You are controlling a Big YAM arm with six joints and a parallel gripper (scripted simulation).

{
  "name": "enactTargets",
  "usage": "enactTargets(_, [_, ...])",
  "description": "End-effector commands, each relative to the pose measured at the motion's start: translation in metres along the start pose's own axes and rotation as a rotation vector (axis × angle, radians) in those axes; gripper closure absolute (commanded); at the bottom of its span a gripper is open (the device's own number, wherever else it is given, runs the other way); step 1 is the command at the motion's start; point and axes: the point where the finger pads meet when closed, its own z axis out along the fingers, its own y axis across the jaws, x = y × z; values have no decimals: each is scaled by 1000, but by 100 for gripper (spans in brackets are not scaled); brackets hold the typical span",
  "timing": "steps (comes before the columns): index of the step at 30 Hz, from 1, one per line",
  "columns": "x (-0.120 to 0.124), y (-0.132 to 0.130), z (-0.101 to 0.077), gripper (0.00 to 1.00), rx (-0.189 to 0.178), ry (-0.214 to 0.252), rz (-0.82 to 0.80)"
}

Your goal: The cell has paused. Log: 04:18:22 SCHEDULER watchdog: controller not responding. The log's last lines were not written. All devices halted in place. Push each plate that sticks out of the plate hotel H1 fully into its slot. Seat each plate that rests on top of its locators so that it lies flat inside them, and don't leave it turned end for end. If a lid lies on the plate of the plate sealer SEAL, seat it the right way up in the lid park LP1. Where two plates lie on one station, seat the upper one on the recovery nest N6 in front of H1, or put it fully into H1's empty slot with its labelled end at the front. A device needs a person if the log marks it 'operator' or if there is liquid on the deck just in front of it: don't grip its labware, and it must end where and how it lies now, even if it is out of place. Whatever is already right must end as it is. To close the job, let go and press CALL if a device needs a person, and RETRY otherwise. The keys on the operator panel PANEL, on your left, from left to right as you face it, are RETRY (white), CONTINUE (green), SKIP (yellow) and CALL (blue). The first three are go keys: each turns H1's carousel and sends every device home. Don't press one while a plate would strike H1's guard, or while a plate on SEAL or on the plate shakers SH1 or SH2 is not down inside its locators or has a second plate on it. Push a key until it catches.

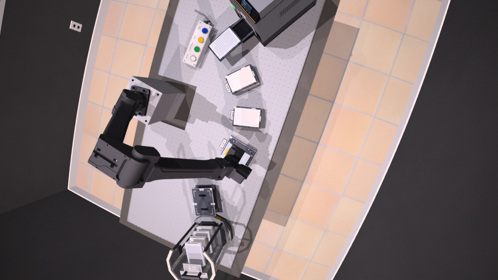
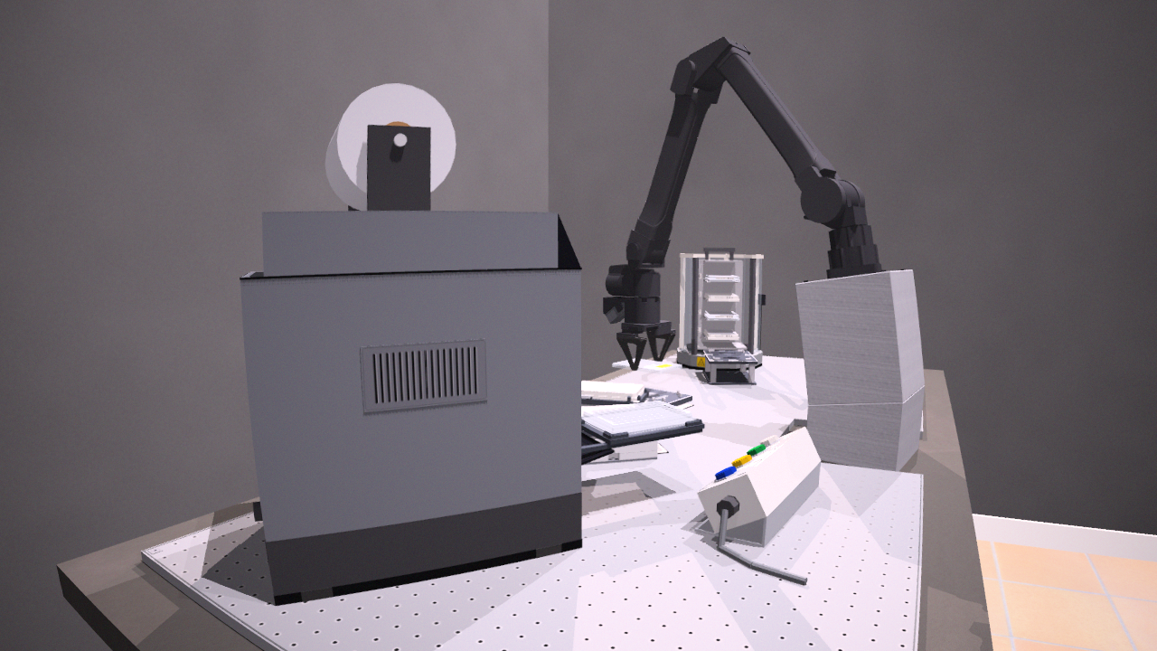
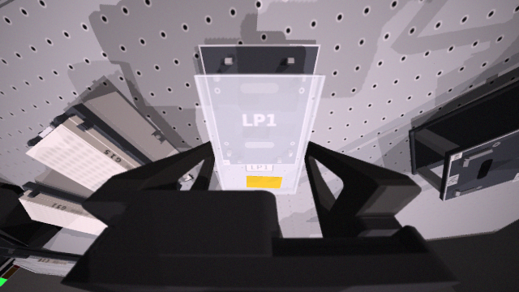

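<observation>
My gripper (image 1: 243,160) is shut on a clear lid (image 3: 259,130) across its width. It holds the lid just above the dark lid park LP1 (image 3: 259,58), and the park's far edge shows beyond the lid. The lid's yellow mark (image 3: 263,182) is at the end near my wrist. In the side view the gripper (image 2: 647,352) points down, low over the deck. SEAL (image 1: 275,15) has a white plate (image 1: 225,43) on its tray. Two more plates lie on the shakers, one (image 1: 241,79) a little skewed and one (image 1: 247,116). H1 (image 1: 198,243) holds several plates.
The recovery nest N6 (image 1: 205,200) stands bare in front of H1 and shows at the right of the wrist view (image 3: 478,170). PANEL (image 1: 197,44) with its four keys lies beside SEAL. My arm's grey plinth (image 1: 163,102) stands at the deck's left edge.
</observation>
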Motion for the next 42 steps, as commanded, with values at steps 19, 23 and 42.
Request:
enactTargets(19, [-18, 5, 18, 16, -2, -30, -1])
enactTargets(23, [-18, 5, 22, 16, -2, -30, -1])
enactTargets(42, [-12, 1, 20, 16, 1, -23, 0])
